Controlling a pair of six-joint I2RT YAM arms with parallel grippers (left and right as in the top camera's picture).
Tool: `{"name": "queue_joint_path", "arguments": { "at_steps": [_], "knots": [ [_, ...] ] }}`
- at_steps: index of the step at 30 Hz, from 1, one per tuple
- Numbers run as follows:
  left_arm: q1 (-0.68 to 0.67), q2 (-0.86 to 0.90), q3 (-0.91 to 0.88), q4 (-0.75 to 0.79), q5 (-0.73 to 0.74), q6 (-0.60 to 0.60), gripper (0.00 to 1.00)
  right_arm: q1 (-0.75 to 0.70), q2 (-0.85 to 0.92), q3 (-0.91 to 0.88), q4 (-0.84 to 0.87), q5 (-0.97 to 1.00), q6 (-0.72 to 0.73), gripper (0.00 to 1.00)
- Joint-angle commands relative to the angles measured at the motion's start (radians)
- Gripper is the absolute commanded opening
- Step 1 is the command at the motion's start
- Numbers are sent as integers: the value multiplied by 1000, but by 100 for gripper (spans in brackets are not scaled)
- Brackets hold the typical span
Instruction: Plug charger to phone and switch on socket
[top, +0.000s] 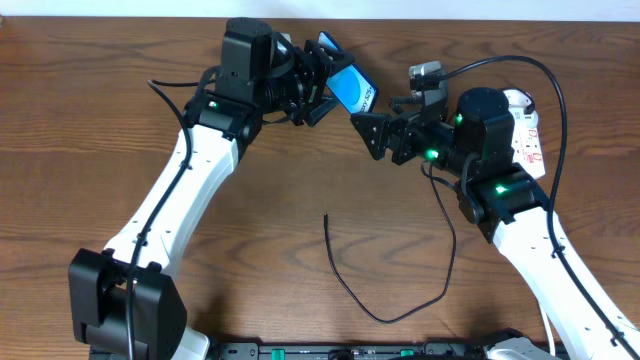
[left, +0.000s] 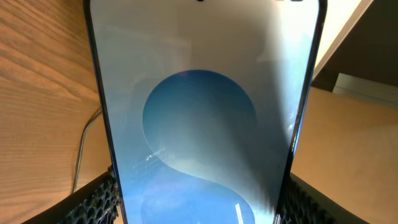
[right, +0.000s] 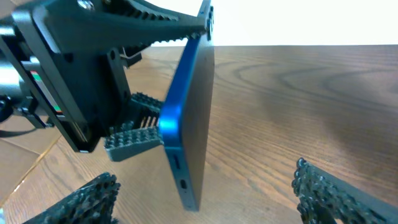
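My left gripper (top: 330, 75) is shut on the phone (top: 352, 88) and holds it tilted above the table, blue screen up. In the left wrist view the phone (left: 199, 124) fills the frame between both fingers (left: 99, 199). My right gripper (top: 372, 135) is open and empty, just right of the phone's lower end. In the right wrist view the phone (right: 189, 118) stands edge-on ahead of the open gripper (right: 205, 205), its port facing it. The charger (top: 345, 285) lies loose on the table, its free tip near the middle. The socket (top: 528, 128) lies at the right, partly hidden by the right arm.
The charger's black cable loops from the table's front up past the right arm (top: 500, 195) toward the socket. The left arm (top: 190, 170) crosses the left half of the wooden table (top: 90, 120). The table's far edge runs just behind the phone.
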Motion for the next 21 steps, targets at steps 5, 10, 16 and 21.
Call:
{"name": "queue_joint_path", "arguments": {
  "at_steps": [5, 10, 16, 21],
  "knots": [
    [-39, -26, 3, 6, -48, -6, 7, 6, 3, 24, 12, 42, 30, 87],
    [-49, -26, 3, 6, -60, -10, 7, 17, 3, 24, 19, 42, 58, 88],
    [-50, -26, 3, 6, -60, -48, 7, 42, 3, 24, 28, 65, 60, 88],
    [-50, -27, 3, 6, -60, -51, 7, 52, 5, 24, 28, 90, 63, 88]
  ]
}}
